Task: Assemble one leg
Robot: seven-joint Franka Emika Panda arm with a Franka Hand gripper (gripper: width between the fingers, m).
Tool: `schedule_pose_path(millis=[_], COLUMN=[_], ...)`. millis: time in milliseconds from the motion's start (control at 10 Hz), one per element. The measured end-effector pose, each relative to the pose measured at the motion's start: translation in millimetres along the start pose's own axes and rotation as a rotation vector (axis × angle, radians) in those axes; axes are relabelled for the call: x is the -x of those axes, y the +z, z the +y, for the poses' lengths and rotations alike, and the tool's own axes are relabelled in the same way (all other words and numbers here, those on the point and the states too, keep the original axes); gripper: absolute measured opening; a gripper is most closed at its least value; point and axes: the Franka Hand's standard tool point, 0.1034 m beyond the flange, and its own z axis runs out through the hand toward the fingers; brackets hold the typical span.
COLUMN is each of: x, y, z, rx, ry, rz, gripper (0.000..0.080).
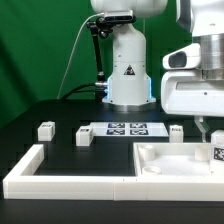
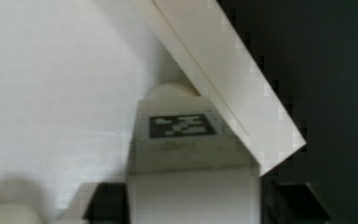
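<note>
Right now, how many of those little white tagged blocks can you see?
4. Two legs lie loose on the black table, one farther toward the exterior view's left than the other. A third lies beside the marker board. The fourth is at the gripper.

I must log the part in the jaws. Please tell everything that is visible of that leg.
The leg is a small white block, plastic by its look, with a black-and-white square tag on the face toward the wrist camera. It sits between the dark jaws, over the white tray-like part beside its raised rim. Its lower end is hidden.
</note>
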Motion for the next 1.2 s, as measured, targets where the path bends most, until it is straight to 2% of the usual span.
schedule_pose_path(millis=[300,400,500,600,800,1200], x=[-1.9,-5.6,-5.2,-3.5,-2.0,2.9], y=[-0.2,-0.7,-0.8,-0.8,-0.1,0.8], z=[2.1,5.7,8.6,11.5,12.5,7.1], rx=[0.001,-0.009,-0.026,-0.054,-0.105,-0.115], ry=[0.047,0.067,0.198,0.386,0.596,1.061], rz=[0.001,0.007,0.010,0.009,-0.018,-0.035], gripper=[0.0299,0.0299,0.0298,0.0297,0.0298,0.0298])
